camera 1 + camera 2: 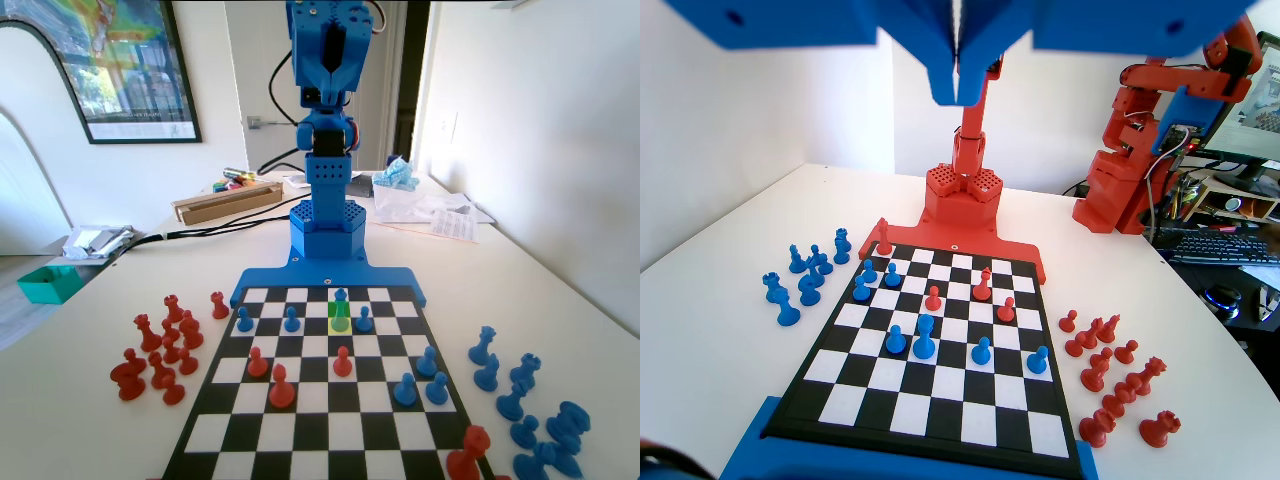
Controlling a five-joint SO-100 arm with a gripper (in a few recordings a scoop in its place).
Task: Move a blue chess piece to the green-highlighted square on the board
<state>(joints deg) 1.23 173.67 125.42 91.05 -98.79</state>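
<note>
The small blue plastic pawn with a round head and flared base [340, 317] stood on the bright green-tinted square [340, 325] in the board's second row from the blue arm, as the fixed view showed it; a taller blue piece [340, 296] stood just behind it on the row nearest the arm. In the wrist view that pawn [924, 338] stood near the board's middle, with three more small blue pawns [981, 351] in the same row. The flat black-and-white chequered chess board [300, 432] lay on a pale table [100, 420]. Red pawns [282, 387] stood mid-board, and captured red pieces [160, 350] clustered off the board on the fixed view's left, blue ones [525, 410] on its right. The blue two-finger gripper [957, 85] hung high above the board, its jaws pressed together with nothing between them.
</note>
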